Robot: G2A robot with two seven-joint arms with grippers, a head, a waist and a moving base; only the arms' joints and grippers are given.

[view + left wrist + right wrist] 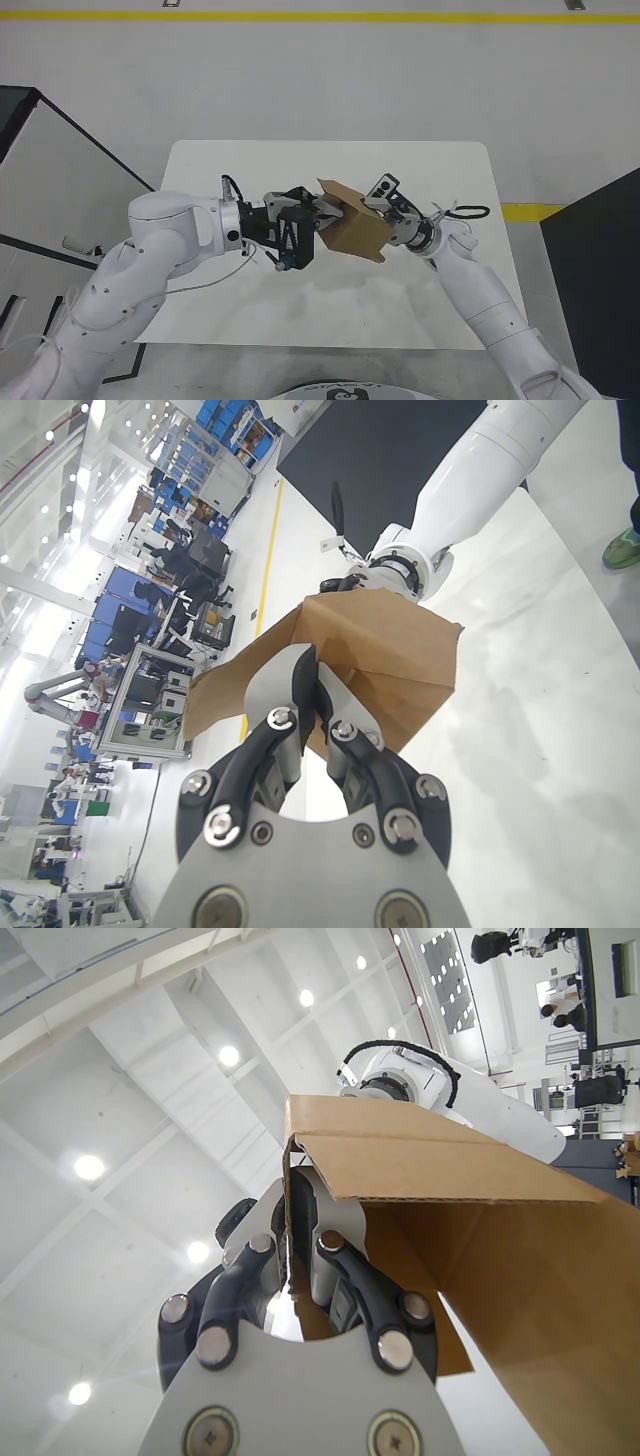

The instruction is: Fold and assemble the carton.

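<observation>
Top view: left end effector (321, 216), right end effector (379, 212) clamp carton (356, 233).

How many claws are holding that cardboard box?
2. The left claw pinches one wall of the box; the right claw pinches an edge on the opposite side.

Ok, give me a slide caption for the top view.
Left gripper and right gripper hold the carton over the table.

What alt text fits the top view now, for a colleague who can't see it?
A partly folded brown carton is held over a white table. The left gripper pinches one side of it and the right gripper the opposite side, both shut on the cardboard.
</observation>
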